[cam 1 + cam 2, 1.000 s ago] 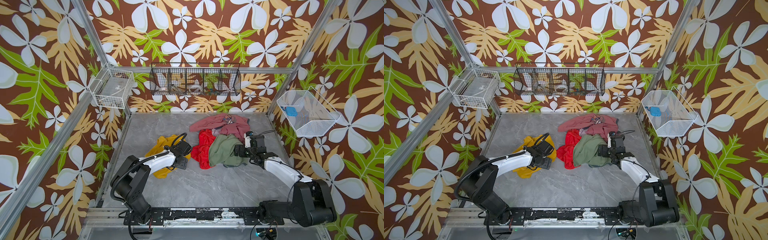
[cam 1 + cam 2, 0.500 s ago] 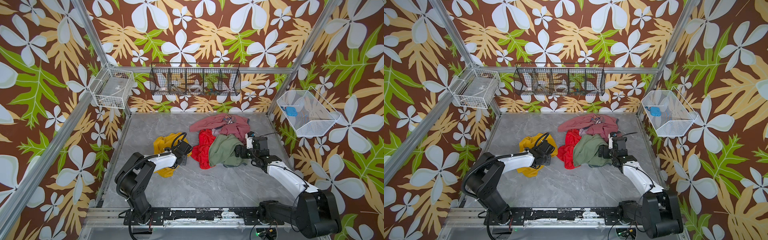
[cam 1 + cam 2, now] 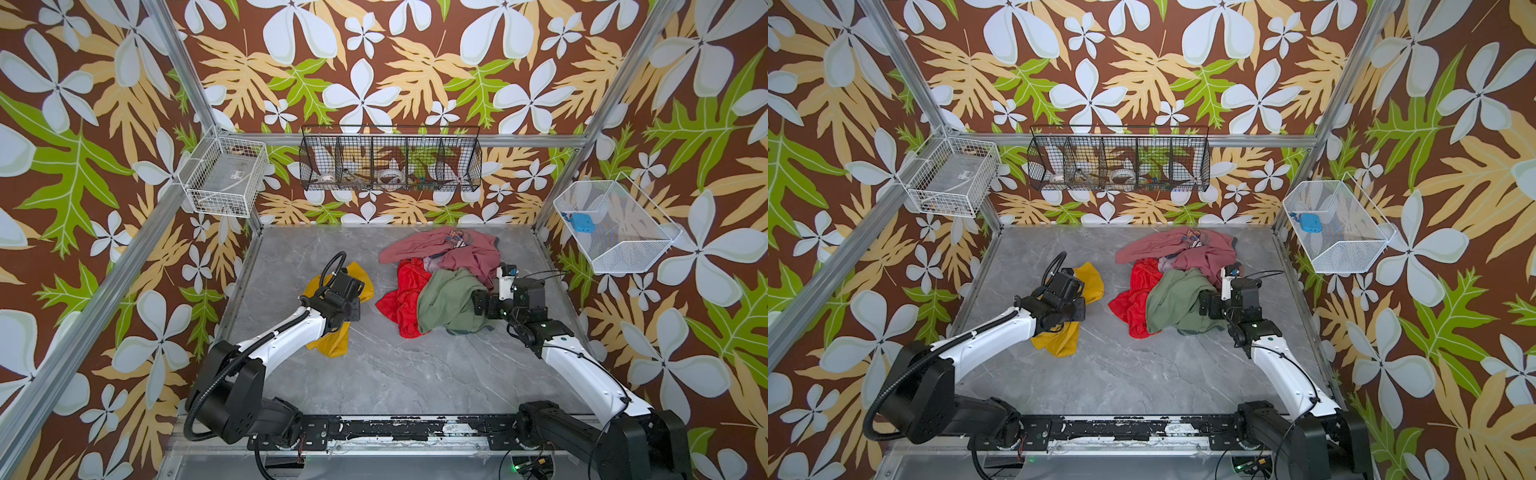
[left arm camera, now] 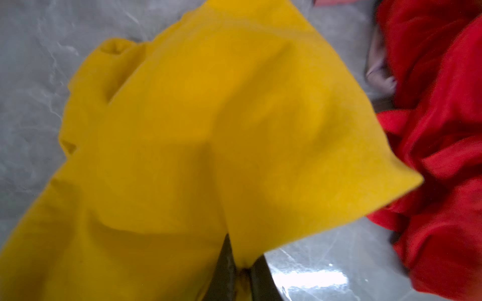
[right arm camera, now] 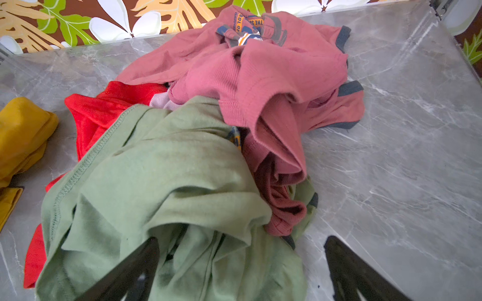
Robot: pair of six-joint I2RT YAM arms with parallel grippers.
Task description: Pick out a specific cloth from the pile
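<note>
Left jaws are pinched shut on the cloth [image 3: 330, 343]. Right jaws stand wide and hold nothing.

In both top views the cloth lies on the grey surface [image 3: 374, 374], at the left, apart from the pile [image 3: 436, 291]. The left arm [image 3: 282, 336] reaches over its middle, so yellow shows at both ends, and the arm hides the left jaws. The pile has a pink cloth [image 3: 457, 253] at the back, a red cloth [image 3: 399, 299] on its left side and a green cloth [image 3: 449, 307] in front. The right arm [image 3: 582, 374] comes in from the right, and the right jaws sit at the right edge of the green cloth [image 3: 1175, 303].

In the left wrist view the cloth [image 4: 208, 130] fills most of the picture. The two dark jaws meet at one edge of it, with a bit of yellow pinched between them. This view is blurry, so the cloth looks lifted a little, but I cannot be sure. The red cloth [image 4: 443, 130] is just beside it.

In the right wrist view the jaws are far apart. One lies against the green cloth [image 5: 156, 182], and the other is over bare surface [image 5: 417, 156]. The pink cloth [image 5: 260, 78] lies partly on the green one. The red cloth [image 5: 99, 109] peeks out from under it. The cloth [image 5: 20, 135] sits off to the side, apart from the pile.
</note>
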